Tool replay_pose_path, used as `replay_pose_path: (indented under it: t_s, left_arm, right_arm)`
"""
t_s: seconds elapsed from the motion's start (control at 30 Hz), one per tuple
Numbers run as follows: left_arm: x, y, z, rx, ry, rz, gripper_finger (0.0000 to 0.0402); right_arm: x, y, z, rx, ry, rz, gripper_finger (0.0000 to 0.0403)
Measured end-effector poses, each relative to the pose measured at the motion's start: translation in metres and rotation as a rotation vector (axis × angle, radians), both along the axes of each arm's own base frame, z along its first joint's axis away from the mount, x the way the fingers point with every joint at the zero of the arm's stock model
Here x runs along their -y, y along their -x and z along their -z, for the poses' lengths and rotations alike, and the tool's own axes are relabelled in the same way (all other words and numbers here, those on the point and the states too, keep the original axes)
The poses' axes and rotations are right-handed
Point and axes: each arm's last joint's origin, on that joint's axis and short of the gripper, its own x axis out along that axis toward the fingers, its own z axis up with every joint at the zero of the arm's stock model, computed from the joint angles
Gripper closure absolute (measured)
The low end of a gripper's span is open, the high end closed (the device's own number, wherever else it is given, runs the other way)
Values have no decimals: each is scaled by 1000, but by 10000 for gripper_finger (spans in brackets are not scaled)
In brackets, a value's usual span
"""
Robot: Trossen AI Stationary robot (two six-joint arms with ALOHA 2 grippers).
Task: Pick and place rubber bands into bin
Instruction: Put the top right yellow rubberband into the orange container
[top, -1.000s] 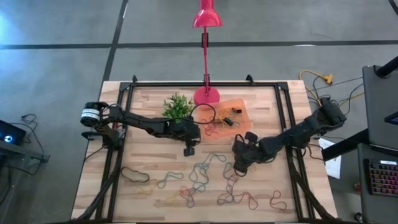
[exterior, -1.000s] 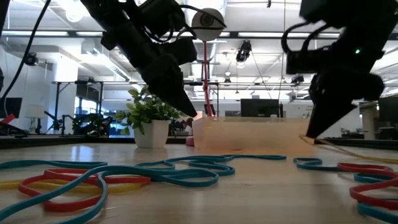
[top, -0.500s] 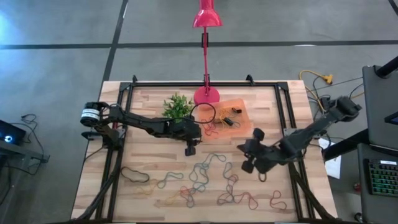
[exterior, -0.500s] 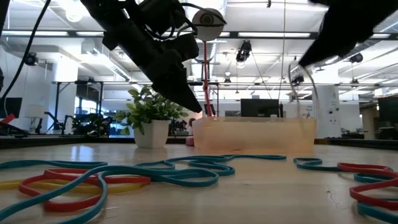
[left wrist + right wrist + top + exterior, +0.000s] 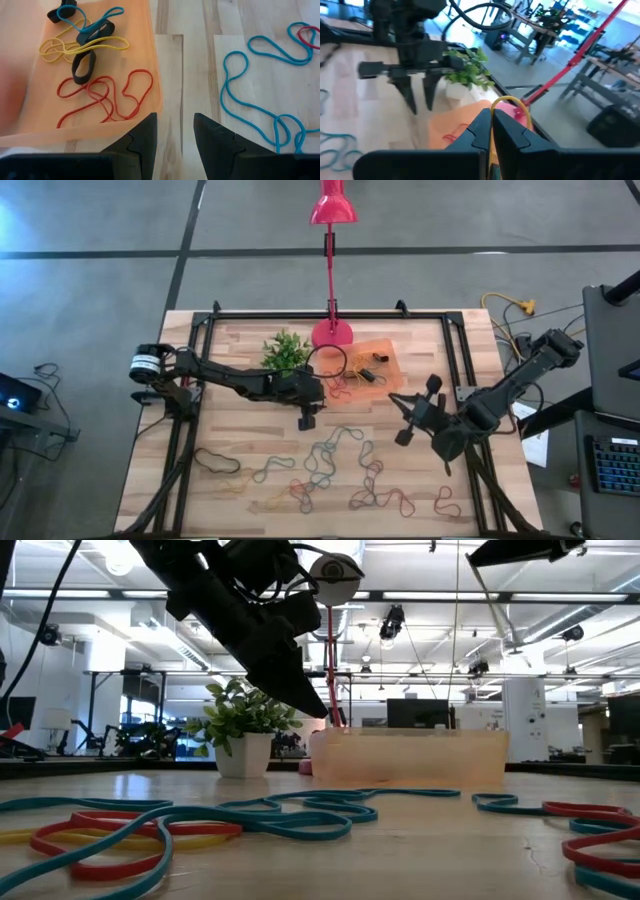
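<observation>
Toward the tabletop's right edge, a yellow rubber band [image 5: 507, 102] is being held up in the shut right gripper [image 5: 428, 396], w/ the bin [image 5: 392, 350] lying just beyond toward the back edge; left gripper [image 5: 306, 420] is being kept open, empty, beside bin's near-left corner.

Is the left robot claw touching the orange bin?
Apart. In the left wrist view, the left gripper hangs open with nothing between its fingers, above bare wood just past the bin edge.

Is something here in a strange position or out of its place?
Nothing is damaged or spilled. Many rubber bands lie loose on the table, outside the bin. The right hand is shut on a yellow band.
</observation>
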Motion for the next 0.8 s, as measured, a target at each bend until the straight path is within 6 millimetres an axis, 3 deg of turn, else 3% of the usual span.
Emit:
replay_pose_path:
  t_s: [0.47,0.8]
  left_arm:
    - [0,-2,-2,29,1,-1,288]
    - [0,-2,-2,30,4,-2,288]
  right_arm:
    - [45,-20,1,-106,95,178,395]
    - [92,-30,14,-194,-20,241,394]
